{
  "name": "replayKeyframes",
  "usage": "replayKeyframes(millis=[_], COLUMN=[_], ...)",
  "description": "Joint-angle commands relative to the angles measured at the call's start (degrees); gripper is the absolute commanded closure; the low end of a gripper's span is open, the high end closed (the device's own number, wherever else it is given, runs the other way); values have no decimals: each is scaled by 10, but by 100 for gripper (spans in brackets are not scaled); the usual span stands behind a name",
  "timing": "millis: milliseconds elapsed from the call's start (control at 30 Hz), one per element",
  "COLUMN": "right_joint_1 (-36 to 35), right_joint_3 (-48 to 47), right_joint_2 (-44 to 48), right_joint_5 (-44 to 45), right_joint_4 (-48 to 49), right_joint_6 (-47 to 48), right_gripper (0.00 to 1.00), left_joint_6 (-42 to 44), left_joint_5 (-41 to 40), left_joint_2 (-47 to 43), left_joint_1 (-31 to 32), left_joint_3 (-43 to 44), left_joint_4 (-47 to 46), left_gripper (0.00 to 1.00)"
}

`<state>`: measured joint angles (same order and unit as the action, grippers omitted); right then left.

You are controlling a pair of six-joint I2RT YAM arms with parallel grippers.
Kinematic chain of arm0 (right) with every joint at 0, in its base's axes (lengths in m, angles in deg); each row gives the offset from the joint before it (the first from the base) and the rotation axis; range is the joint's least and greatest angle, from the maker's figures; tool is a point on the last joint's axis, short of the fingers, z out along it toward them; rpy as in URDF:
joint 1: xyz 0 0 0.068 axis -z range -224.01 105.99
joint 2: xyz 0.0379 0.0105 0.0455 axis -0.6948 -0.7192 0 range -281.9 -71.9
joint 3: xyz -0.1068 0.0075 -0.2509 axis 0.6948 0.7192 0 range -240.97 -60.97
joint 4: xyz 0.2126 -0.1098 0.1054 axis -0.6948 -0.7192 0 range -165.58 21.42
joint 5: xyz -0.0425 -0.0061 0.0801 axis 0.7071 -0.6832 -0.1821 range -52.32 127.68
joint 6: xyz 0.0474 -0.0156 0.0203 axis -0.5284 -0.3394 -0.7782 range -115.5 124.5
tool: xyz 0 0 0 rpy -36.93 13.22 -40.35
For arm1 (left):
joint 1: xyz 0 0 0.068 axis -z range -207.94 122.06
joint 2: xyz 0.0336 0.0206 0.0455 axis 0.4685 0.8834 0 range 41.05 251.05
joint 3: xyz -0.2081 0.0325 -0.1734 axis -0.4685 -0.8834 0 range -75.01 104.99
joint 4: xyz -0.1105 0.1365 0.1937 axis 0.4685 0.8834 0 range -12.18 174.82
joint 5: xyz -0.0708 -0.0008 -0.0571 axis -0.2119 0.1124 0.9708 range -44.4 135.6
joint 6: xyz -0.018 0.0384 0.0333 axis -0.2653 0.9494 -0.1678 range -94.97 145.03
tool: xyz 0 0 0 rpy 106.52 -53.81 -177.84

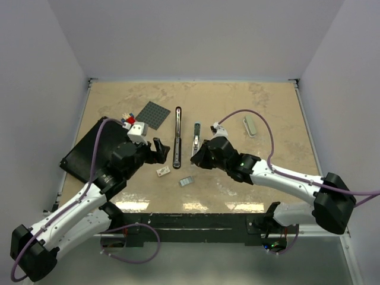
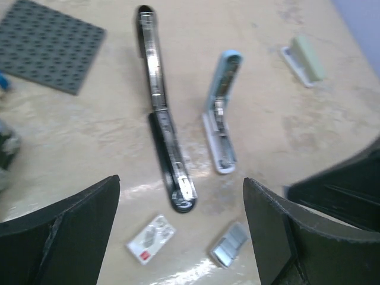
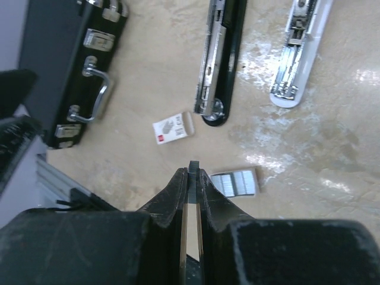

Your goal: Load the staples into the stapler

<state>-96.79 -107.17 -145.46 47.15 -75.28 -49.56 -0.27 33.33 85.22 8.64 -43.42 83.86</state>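
Two staplers are lying opened flat, the black stapler (image 1: 177, 136) left of the pale blue stapler (image 1: 195, 139). Most of the staples (image 1: 186, 181) are lying loose nearer, right of a little white box (image 1: 163, 172). The left gripper (image 1: 159, 150) is hovering spread; the right gripper (image 3: 191, 172) is holding a small grey strip of staples.

My right gripper (image 3: 192, 172) fills the bottom of the frame. Its two dark fingers (image 3: 176, 193) are pressed nearly together, with a small dark grey strip of staples held between their tips. Just right of my fingertips the other staples (image 3: 236, 181) lie flat on the tan table (image 3: 332, 190). Up and to the left is a little white box (image 3: 173, 128) with a red mark. The black stapler (image 3: 217, 65) lies opened out at upper centre, its rounded end just beside the box. A pale stapler (image 3: 297, 53) lies open at upper right. A black case (image 3: 53, 53) with a metal handle is at upper left.
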Motion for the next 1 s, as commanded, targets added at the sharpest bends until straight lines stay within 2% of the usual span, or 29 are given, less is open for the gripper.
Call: replayKeyframes(millis=[0,67,267,467,567,967], right_joint_1=[-1,-1,-1,-1,-1,-1], right_joint_3=[36,38,22,21,22,30], right_joint_2=[59,75,80,82,86,92], right_joint_5=[5,14,14,17,18,20], right_joint_4=[110,108,92,83,78,81], right_joint_6=[-49,-57,-72,-88,-91,-100], right_gripper=[94,94,93,93,92,92], left_joint_6=[-61,-76,-103,-112,-107,-97], left_joint_5=[164,181,232,222,212,158], left_joint_2=[-13,-1,47,81,97,131], left_joint_1=[6,7,25,58,66,95], left_joint_3=[-32,-36,-23,4,14,39], left_joint_4=[-137,-161,-197,-193,-180,-152], left_gripper=[11,12,23,43,46,47])
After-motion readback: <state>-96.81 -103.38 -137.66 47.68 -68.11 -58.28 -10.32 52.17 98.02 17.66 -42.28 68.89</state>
